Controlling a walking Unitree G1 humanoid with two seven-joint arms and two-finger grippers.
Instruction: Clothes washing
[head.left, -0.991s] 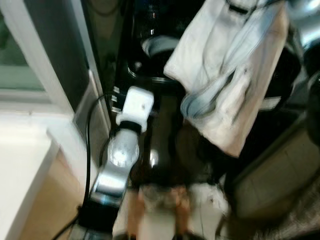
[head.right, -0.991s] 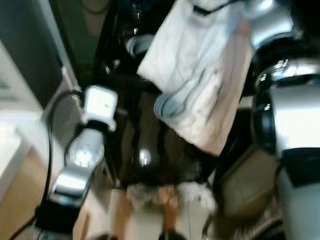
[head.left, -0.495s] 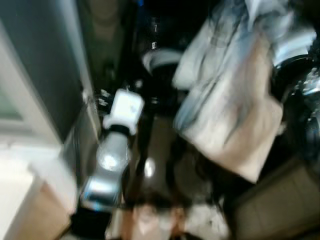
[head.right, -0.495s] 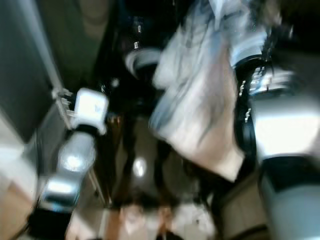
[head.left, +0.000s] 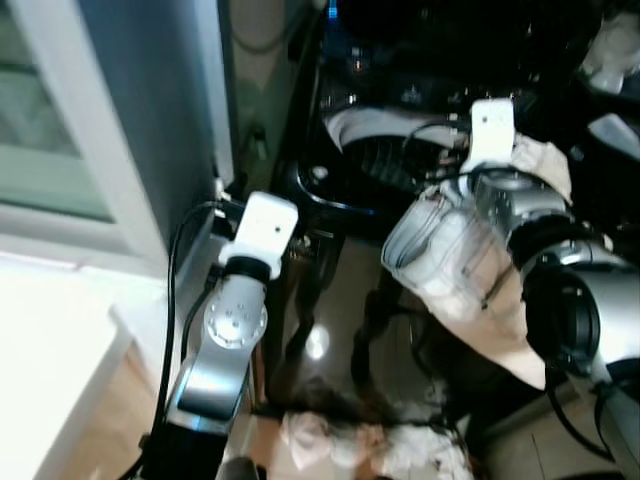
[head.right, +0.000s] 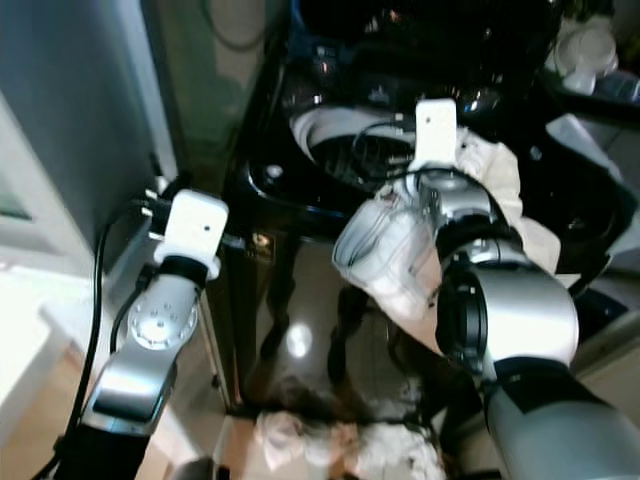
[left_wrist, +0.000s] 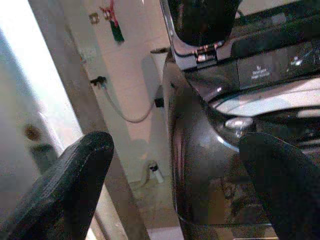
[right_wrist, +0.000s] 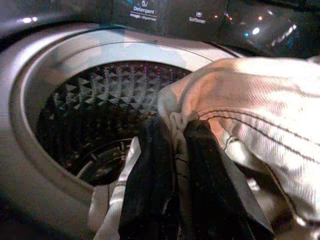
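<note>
Right gripper is clamped tight on a bunch of the white garment, holding it right at the rim of the washing machine drum, in the upper middle of the head views. The rest of the cloth drapes down under the right arm toward the lower right. Left gripper has its fingers spread wide with nothing between them, sitting left of center beside the black washer. More laundry lies on the floor at the bottom.

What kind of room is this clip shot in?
Likely a home laundry corner: a black top-loading washing machine with its drum open, a pale garment held over it by the right claw, and clothes on the floor.
</note>
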